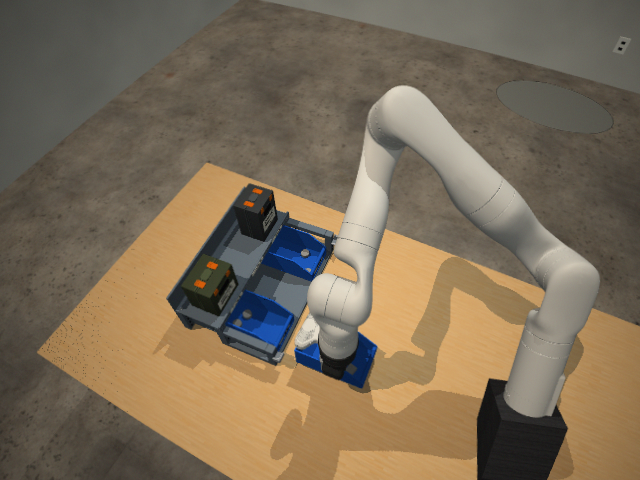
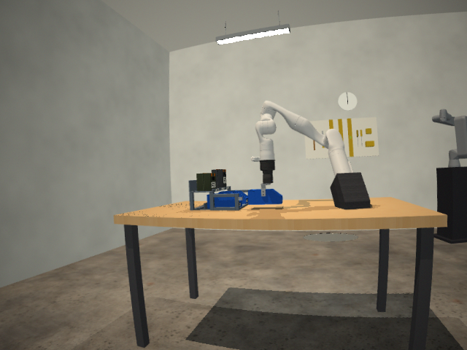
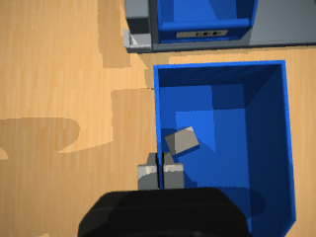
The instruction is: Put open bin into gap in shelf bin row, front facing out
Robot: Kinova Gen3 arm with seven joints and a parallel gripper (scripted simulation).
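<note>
The open blue bin [image 3: 222, 143] is in front of the grey shelf [image 1: 242, 279], near its left end; it also shows in the overhead view [image 1: 364, 361] and the side view [image 2: 263, 195]. A grey part [image 3: 182, 140] lies inside it. My gripper [image 3: 160, 164] points straight down and is shut on the bin's left side wall. In the side view the bin seems to hang slightly above the table, over its shadow. Two blue bins [image 1: 297, 253] [image 1: 258, 317] sit in the shelf's lower row with a gap [image 1: 273, 289] between them.
A black box [image 1: 255, 211] and a green box [image 1: 209, 284] stand on the shelf's upper board. One shelf bin's front [image 3: 207, 15] and the shelf's corner [image 3: 135, 39] lie just ahead of the held bin. The arm's base [image 1: 519, 439] stands at the table's right.
</note>
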